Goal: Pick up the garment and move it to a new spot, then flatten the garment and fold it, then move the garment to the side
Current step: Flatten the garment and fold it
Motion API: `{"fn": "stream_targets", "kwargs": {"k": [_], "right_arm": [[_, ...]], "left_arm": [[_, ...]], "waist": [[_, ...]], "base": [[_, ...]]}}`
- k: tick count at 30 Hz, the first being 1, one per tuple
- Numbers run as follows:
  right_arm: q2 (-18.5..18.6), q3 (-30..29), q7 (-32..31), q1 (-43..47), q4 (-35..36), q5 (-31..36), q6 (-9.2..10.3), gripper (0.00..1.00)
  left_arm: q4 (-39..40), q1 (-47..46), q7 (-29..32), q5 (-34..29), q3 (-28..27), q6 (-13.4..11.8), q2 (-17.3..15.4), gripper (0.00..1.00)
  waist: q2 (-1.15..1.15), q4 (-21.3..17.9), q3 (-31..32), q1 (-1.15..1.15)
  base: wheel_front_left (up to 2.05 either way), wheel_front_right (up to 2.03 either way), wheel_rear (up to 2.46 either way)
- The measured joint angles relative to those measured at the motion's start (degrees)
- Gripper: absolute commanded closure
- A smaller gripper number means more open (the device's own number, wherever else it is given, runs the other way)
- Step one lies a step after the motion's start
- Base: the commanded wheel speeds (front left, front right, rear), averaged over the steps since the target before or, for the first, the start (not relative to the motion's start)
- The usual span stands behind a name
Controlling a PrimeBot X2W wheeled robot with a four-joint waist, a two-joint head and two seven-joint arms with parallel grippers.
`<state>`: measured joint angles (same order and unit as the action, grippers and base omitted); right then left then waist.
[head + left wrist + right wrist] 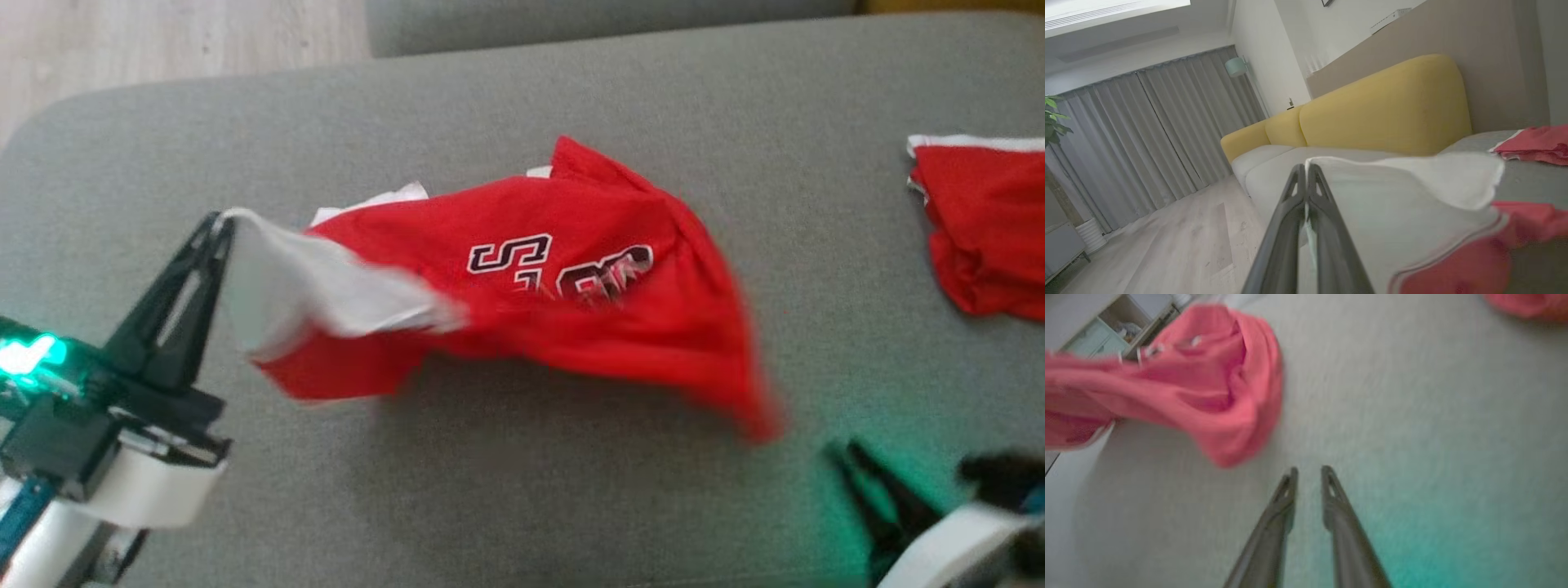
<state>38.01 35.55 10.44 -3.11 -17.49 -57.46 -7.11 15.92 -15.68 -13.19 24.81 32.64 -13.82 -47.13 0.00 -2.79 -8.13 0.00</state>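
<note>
The garment point(571, 302) is gripped at its white edge by the left tool point(220, 219) for carrying; the right tool point(1309, 471) is held open, empty.

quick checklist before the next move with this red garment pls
1. Grip: left tool shut on the garment at its white edge: ok.
2. Spare arm: right tool slightly open, holding nothing: ok.
3. Flatness: garment bunched over the grey cushion: not ok.
4. Spacing: apart from the second red garment: ok.
5. How deep the cloth sits in the left tool: only at the tips.
</note>
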Motion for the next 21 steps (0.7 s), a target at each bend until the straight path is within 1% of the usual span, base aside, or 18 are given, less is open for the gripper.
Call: {"fn": "stream_targets", "kwargs": {"k": [2, 4, 5, 7, 8, 11, 15, 18, 21], "right_arm": [[-3.76, -2.13, -2.08, 4.06, 0.77, 3.91, 0.01, 0.0], [-6.15, -4.92, -3.15, 7.97, 2.9, 7.87, 0.01, 0.0], [-6.66, -6.3, -3.26, 9.51, 4.15, 10.44, 0.0, 0.0], [-6.51, -8.4, -3.76, 11.58, 7.67, 15.96, 0.01, 0.0], [-6.44, -9.8, -3.57, 12.01, 10.93, 22.23, 0.01, 0.0], [-6.44, -9.17, -2.53, 11.16, 13.71, 30.32, 0.01, 0.0], [-6.56, -3.56, -2.57, 8.22, 14.0, 34.01, 0.01, 0.0], [-6.6, -0.68, -2.57, 5.69, 12.92, 33.82, 0.0, 0.0], [-6.6, 0.78, -2.57, 3.49, 10.54, 33.12, 0.0, 0.0]], "left_arm": [[-1.3, 0.08, 0.0, -0.07, -0.41, -0.32, -0.26, 1.0], [-2.68, 0.05, -0.01, -0.11, -1.19, -0.4, -0.74, 1.0], [-3.1, 0.05, -0.07, -0.05, -1.43, -0.57, -0.88, 1.0], [-3.64, 0.07, -0.34, -0.05, -1.52, -0.83, -0.96, 1.0], [-3.94, 0.05, -0.55, -0.04, -1.52, -0.82, -0.86, 1.0], [-4.53, -0.13, -0.59, -0.07, -1.49, -0.63, -0.55, 1.0], [-5.0, -1.04, -1.02, -0.1, -1.2, 0.82, 0.79, 1.0], [-5.94, -2.82, -1.02, -0.45, -0.87, 1.76, 1.4, 1.0], [-6.43, -4.55, -1.02, -0.79, -0.24, 2.32, 2.37, 1.0]], "waist": [[0.0, -0.39, -0.9, 0.0], [0.0, -0.54, -1.59, 0.01], [0.0, -0.65, -1.83, 0.0], [0.0, -0.88, -2.3, 0.0], [0.0, -0.87, -2.73, 0.01], [0.0, -0.13, -3.06, 0.0], [0.0, 1.28, -3.55, 0.0], [0.0, 2.6, -4.01, 0.01], [0.0, 3.92, -4.44, 0.0]], "base": [[0.0, 0.0, 0.0], [0.0, 0.0, 0.0], [0.0, 0.0, 0.0], [0.0, 0.0, 0.0], [0.0, 0.0, 0.0], [0.0, 0.0, 0.0], [0.0, 0.0, 0.0], [0.0, 0.0, 0.0], [0.0, 0.0, 0.0]]}}
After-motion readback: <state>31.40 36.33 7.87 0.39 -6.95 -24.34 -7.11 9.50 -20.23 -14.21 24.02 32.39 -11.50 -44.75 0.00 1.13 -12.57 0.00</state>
